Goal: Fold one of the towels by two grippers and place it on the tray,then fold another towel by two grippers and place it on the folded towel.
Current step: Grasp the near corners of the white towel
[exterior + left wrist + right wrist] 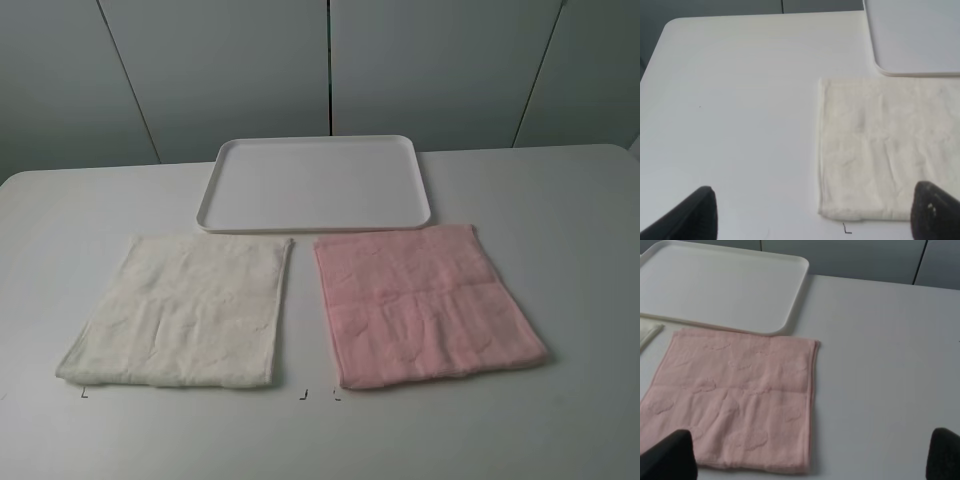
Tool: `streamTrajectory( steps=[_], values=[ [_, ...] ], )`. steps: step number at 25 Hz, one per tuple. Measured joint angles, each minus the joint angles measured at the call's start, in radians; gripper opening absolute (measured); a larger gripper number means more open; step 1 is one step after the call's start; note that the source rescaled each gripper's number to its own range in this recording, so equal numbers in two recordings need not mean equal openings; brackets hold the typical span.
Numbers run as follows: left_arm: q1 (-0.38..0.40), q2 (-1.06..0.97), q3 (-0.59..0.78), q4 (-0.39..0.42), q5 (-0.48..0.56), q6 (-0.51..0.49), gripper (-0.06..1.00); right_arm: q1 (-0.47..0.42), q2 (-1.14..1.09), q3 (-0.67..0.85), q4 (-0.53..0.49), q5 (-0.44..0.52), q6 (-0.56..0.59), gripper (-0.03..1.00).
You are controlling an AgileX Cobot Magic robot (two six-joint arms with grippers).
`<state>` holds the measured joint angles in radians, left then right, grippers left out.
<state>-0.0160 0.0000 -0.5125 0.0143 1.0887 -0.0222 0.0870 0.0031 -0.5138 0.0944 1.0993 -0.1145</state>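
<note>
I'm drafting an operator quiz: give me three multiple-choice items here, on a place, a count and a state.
1. From the high camera, the pink terry towel lies where relative to the cream terry towel? A on it B right of it C left of it
2. How many towels lie on the white table? A one B two C three
3. The white rectangular plastic tray is: A empty B holding one folded towel C holding both towels
Answers: 1 B, side by side with a gap. 2 B, one cream, one pink. 3 A, nothing lies in it.
</note>
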Motion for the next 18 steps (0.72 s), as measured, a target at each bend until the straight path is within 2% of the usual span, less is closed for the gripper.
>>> streamTrajectory(
  steps=[18],
  values=[
    [0.000, 0.000, 0.000, 0.000, 0.000, 0.002, 0.99, 0.000, 0.000, 0.000, 0.000, 0.000, 0.000, 1.00]
  ],
)
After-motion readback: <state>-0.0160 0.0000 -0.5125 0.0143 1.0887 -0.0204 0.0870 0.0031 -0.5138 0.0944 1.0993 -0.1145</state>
